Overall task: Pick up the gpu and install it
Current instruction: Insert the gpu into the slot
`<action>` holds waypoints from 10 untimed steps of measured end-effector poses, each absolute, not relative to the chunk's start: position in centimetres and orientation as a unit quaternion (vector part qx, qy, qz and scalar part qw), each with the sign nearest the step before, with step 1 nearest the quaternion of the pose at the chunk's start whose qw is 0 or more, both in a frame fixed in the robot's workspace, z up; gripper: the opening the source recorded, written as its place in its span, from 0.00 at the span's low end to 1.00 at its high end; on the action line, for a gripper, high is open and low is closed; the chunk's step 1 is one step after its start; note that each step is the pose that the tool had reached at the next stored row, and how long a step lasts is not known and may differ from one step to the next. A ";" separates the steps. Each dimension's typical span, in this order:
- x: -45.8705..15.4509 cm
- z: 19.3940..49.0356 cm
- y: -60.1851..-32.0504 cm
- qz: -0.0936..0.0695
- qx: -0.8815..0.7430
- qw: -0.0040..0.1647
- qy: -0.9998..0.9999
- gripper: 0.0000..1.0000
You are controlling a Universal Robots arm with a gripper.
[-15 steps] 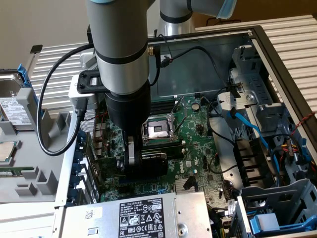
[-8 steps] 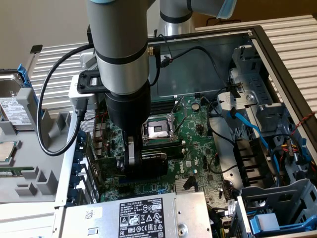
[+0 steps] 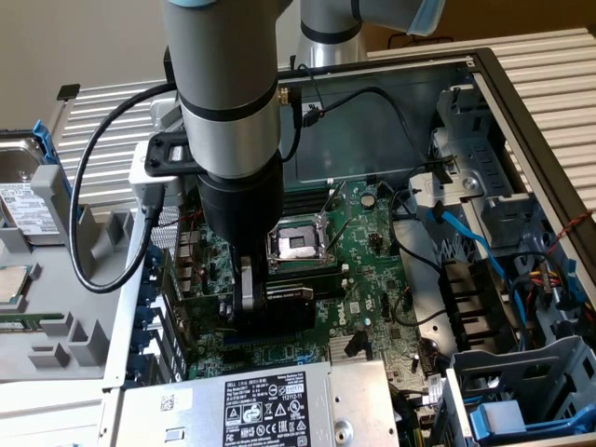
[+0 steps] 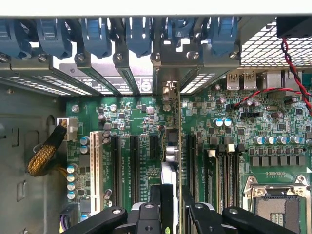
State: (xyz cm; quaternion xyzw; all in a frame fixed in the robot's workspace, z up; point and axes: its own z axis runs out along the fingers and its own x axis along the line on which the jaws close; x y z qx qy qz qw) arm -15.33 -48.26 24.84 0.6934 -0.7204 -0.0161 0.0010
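GPU (image 3: 289,296) stands on edge between the fingers of the tool (image 4: 170,204), which is closed narrowly on it, down inside the open computer case (image 3: 521,112). In the wrist view the card runs edge-on along an expansion slot of the green motherboard (image 4: 141,122), its silver end bracket (image 4: 168,90) up against the case's rear wall among the blue slot latches (image 4: 139,34). The CPU socket (image 3: 296,244) lies just beside the tool in the exterior view.
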 end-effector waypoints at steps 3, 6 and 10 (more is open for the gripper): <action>-15.3 24.8 -48.3 -0.016 0.693 0.001 -0.720 0.27; -15.3 24.8 -48.3 -0.016 0.693 0.001 -0.720 0.35; -15.3 24.8 -48.3 -0.016 0.693 0.001 -0.720 0.35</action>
